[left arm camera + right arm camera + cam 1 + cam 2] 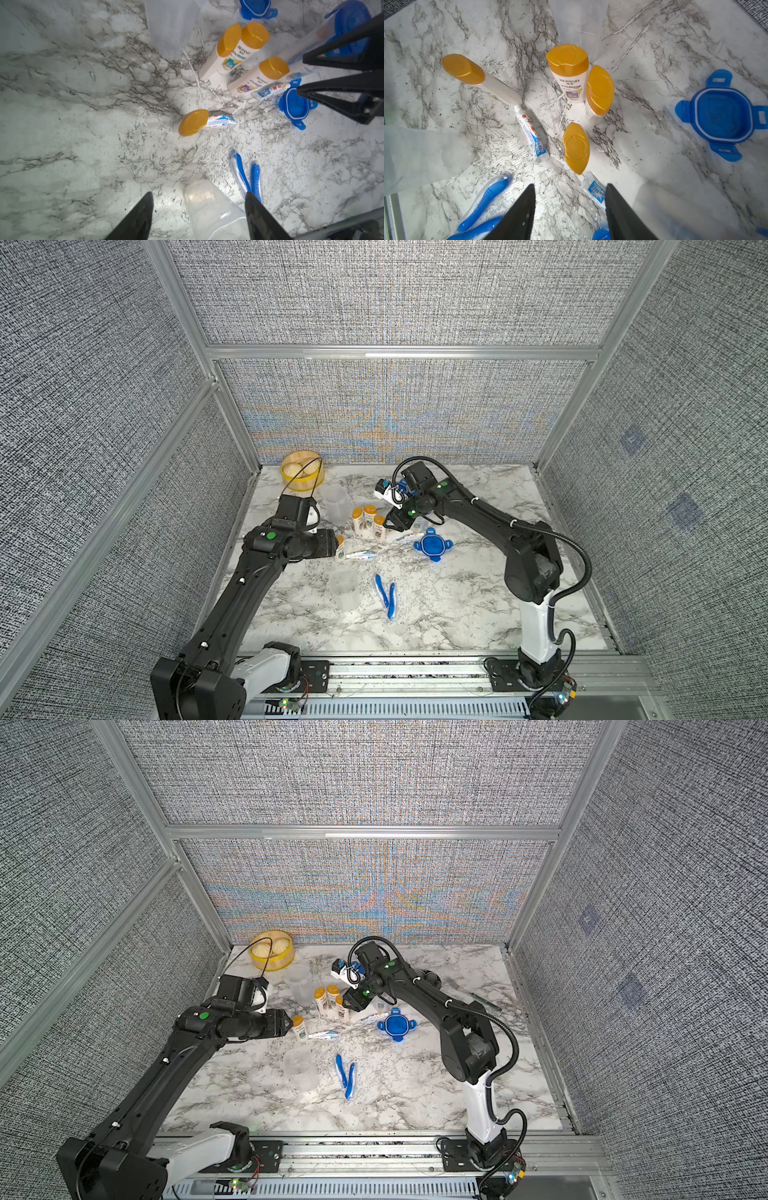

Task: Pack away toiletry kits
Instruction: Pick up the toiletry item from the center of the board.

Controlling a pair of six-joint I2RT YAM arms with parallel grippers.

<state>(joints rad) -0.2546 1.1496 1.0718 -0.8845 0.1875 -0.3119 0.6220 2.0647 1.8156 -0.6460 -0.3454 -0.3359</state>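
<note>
Three orange-capped white bottles (369, 522) stand in a cluster mid-table. A fourth bottle (340, 548) stands apart to the left, with a toothpaste tube (361, 556) lying beside it. My left gripper (336, 542) hovers open just left of that lone bottle. In the left wrist view a clear cup (209, 209) shows between its fingers (141, 216). My right gripper (570, 186) is open over bare marble, right of the cluster, near a second tube (593, 191). Two blue toothbrushes (386, 597) lie near the front. A loose blue lid (432, 545) lies to the right.
A second clear cup (334, 499) stands behind the bottles. The yellow steamer basket (302, 477) with buns sits at the back left corner. A dark dish (432, 977) is partly hidden behind the right arm. Fabric walls close in the table on three sides.
</note>
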